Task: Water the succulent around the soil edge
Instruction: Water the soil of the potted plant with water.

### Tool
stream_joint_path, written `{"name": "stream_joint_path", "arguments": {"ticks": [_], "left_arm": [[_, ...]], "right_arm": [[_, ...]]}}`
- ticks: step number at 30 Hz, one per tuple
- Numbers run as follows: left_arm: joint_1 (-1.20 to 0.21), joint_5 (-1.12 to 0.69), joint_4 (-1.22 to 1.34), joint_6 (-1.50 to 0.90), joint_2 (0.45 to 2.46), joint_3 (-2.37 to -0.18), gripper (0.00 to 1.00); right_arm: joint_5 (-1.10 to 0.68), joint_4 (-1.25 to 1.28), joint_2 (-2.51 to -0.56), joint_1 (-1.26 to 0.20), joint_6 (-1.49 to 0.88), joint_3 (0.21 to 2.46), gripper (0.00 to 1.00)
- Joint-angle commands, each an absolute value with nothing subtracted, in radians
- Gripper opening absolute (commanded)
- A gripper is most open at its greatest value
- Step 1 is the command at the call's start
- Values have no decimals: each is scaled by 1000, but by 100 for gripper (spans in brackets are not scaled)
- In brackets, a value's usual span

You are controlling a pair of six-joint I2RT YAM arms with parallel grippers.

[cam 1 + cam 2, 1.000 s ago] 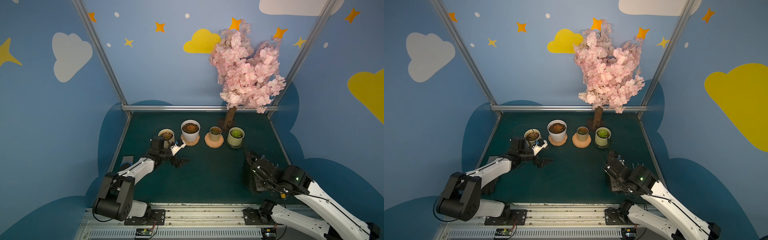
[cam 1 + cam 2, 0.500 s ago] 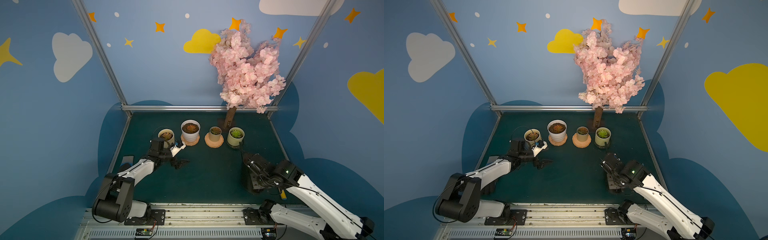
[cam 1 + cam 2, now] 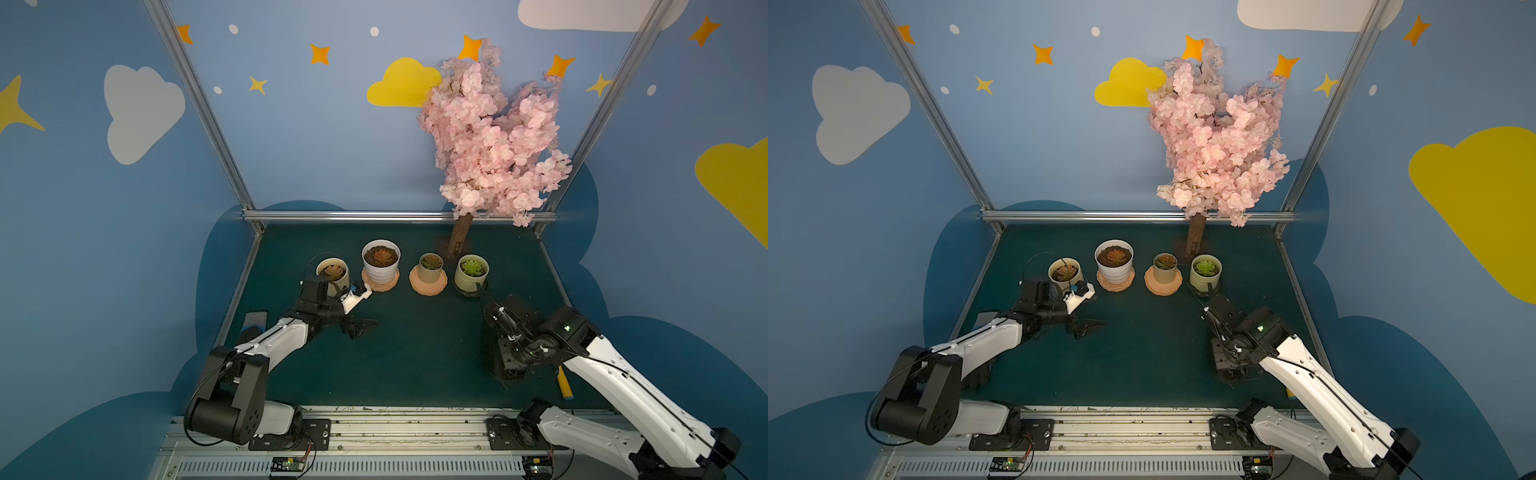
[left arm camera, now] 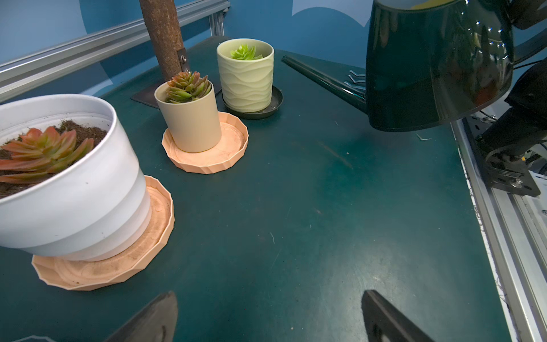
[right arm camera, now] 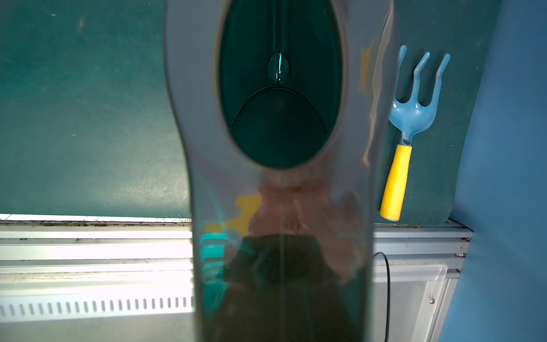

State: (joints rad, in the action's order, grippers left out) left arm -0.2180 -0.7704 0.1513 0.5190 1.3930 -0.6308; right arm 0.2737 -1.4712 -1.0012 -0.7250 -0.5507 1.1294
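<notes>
Right gripper (image 3: 517, 332) is closed tight on the handle of the watering can (image 4: 438, 65). Its fingers are hidden in every view, but the right wrist view looks straight down the broad handle strap into the filler opening, so the hold reads as high and at the back. Can hangs at the right, near side of the mat (image 4: 296, 222), apparently lifted clear of it. The spout (image 4: 322, 78) reaches far-left toward the pale green pot (image 4: 245, 86) — tip near the pot wall, not yet over the soil. Succulent (image 4: 244, 53) in that pot, rightmost of the row of four and on a black saucer (image 4: 276, 102), is my guess for the target. Left gripper (image 3: 360, 327) hovers low over the mat at the left, jaws wide apart, holding nothing. Handling notes: can is stiff, glossy plastic, likely slippery under the pads. A darker band low in the body may be water — cannot confirm. If so, weight will slide toward the spout as it tips, so the handle is the right hold and the tilt should be slow. Spout is long and thin, and a knock from it could shift the light pot or snap brittle leaves.
</notes>
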Motion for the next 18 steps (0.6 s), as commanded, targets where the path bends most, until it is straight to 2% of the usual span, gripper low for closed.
{"name": "stream_joint_path", "arguments": {"ticks": [1,18], "left_arm": [[-215,-782,124,536,1379,-637,100],[-214,-781,123,536,1382,-638,100]], "right_arm": [[283,-1486,-1012,-707,-516,1179,0],[268,-1589,-1052,-668,-464,1248,0]]}}
